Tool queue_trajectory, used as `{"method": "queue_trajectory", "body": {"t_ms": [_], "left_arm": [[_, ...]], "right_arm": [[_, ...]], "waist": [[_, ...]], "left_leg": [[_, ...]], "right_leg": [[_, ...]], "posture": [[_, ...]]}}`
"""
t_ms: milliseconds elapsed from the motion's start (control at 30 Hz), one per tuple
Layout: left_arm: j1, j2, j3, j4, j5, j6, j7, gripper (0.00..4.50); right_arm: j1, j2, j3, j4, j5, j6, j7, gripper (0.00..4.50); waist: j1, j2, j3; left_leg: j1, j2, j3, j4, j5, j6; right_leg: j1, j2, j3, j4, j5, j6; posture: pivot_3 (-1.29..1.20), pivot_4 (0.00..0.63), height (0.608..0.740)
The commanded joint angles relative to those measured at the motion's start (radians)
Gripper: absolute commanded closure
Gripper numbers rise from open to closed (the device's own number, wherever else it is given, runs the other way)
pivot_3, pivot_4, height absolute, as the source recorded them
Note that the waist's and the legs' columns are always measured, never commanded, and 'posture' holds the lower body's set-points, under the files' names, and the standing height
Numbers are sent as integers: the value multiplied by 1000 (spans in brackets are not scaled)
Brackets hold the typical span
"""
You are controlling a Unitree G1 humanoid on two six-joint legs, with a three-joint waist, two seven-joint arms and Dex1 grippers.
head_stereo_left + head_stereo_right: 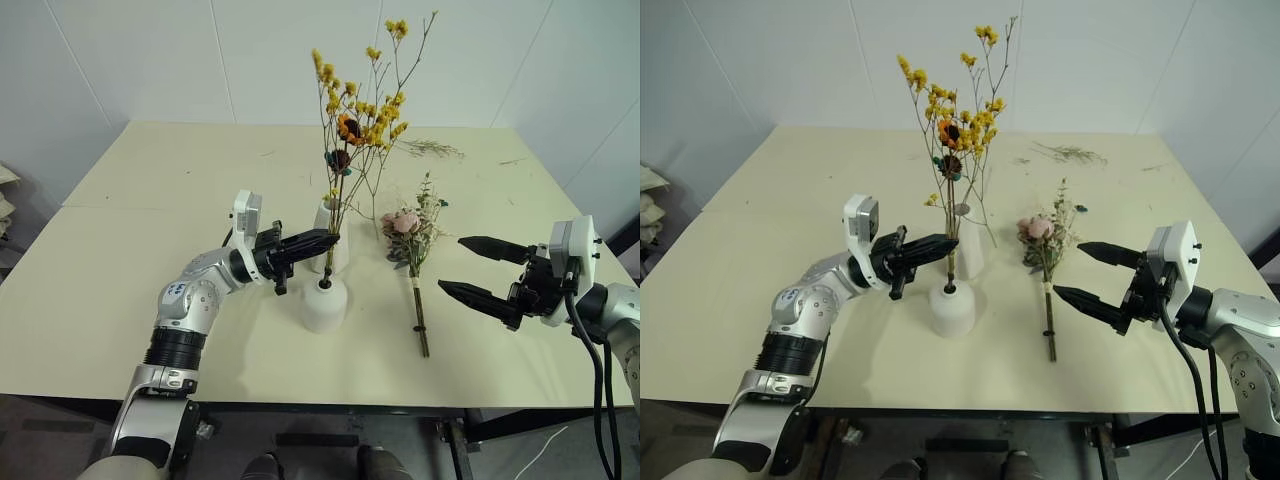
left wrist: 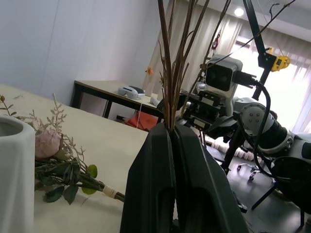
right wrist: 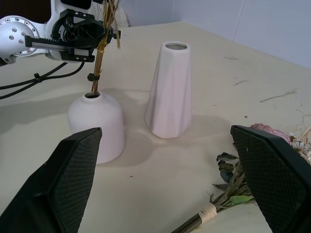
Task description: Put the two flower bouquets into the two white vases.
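**A:** Two bouquets, two vases, and we're roughly halfway by our reckoning. The left end effector (image 1: 325,239) is clenched on the stems of the yellow dried bunch (image 1: 362,115), holding it upright with the stem ends right at the hole of the short rounded vase (image 1: 324,304). In the right wrist view the stems look like they're just entering the opening, though we can't tell how deep they sit.

**B:** Makes sense that we pinch it low on the stems. The flower heads tower way up, so a low grip keeps the tips steerable into that tiny hole.

**A:** Yep. The tall cone vase (image 3: 169,90) stands just behind the dome one, still empty as far as we can see. The pink rose bouquet (image 1: 412,240) lies flat on the tabletop (image 1: 150,200), blooms pointing away from us, tied stems toward us, between the vases and our right arm.

**B:** And the right end effector (image 1: 480,270)?

**A:** Fingers spread wide, holding nothing, hovering just beside the rose stems. We'd guess it's parked there ready for the next grab.

**B:** Risk-wise, we figure letting go too early could tip the yellow bunch, since it's top-heavy.
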Motion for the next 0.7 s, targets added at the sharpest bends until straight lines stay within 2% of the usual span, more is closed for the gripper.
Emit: {"method": "queue_trajectory", "body": {"t_ms": [33, 700], "left_arm": [[1, -3, 10, -15, 16, -12, -20, 4472], [26, -12, -9, 28, 124, -67, -56, 4472]], "right_arm": [[-12, -15, -21, -25, 18, -14, -7, 0], [-3, -15, -25, -25, 19, -15, -12, 0]], "waist": [[0, 0, 0], [1, 0, 0]], "left_leg": [[0, 0, 0, 0, 0, 0], [0, 0, 0, 0, 0, 0]], "right_leg": [[0, 0, 0, 0, 0, 0], [0, 0, 0, 0, 0, 0]], "posture": [[0, 150, 740], [0, 150, 740]]}}
